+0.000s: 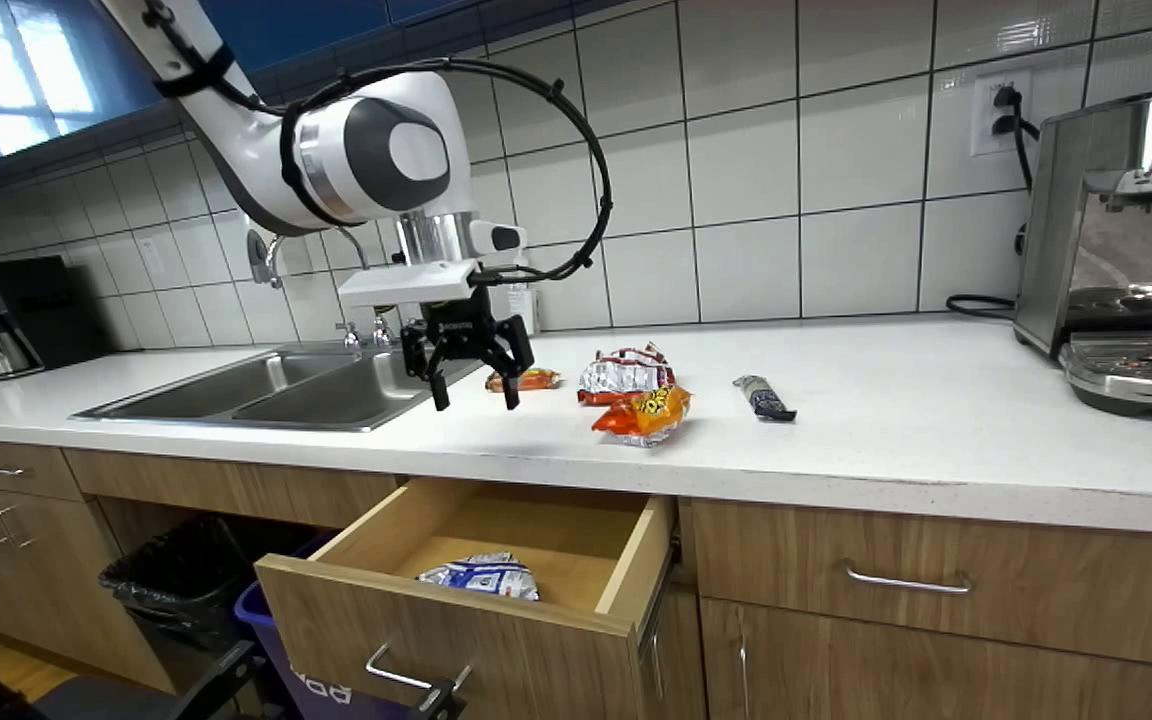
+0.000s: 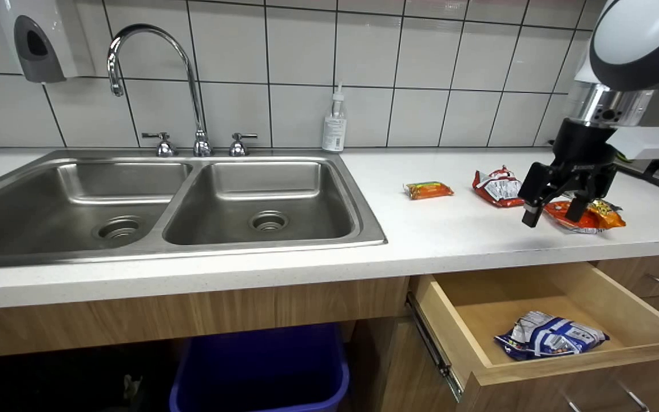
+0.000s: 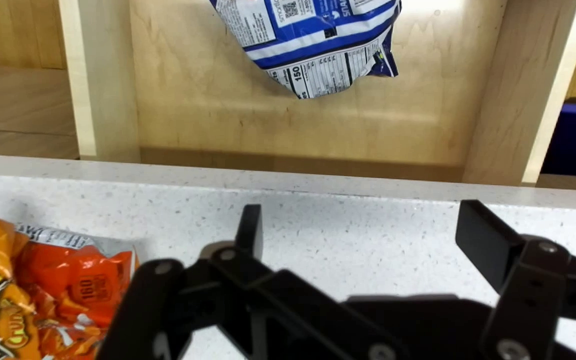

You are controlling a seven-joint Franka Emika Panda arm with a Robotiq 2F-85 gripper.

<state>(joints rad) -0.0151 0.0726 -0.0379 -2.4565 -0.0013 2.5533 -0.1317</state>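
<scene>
You're hanging above the tabletop [image 1: 886, 400], end effector [image 1: 475, 394] pointing down, fingers [image 3: 488, 245] spread well apart, and there's nothing between them! As far as the views show, you're touching nothing either. Below you, just past the tabletop's front edge, the drawer [image 1: 496, 650] sits pulled out, and in it, toward its front, lies a blue-and-white bag [image 2: 552, 337], well apart from your fingers. So by the look of it, that's one bag in. Now count what's left outside: four pieces on the tabletop. The orange bag [image 1: 658, 410] is your nearest, off beside the end effector in the wrist view, red wrapping showing on it too. The red-and-silver bag [image 1: 626, 375] lies just beside it, nearer the tiled wall [image 1: 746, 270]. Over toward the sink [image 2: 368, 220] there's the small orange packet [image 2: 429, 190], and out on the coffee machine's [image 1: 1061, 200] side, the narrow dark-ended wrapper [image 1: 764, 398]. None of those four is in the drawer; none is in your grasp. I'd put you early in the work: the drawer is out, not pushed back in, and more pieces lie outside it than inside.
</scene>
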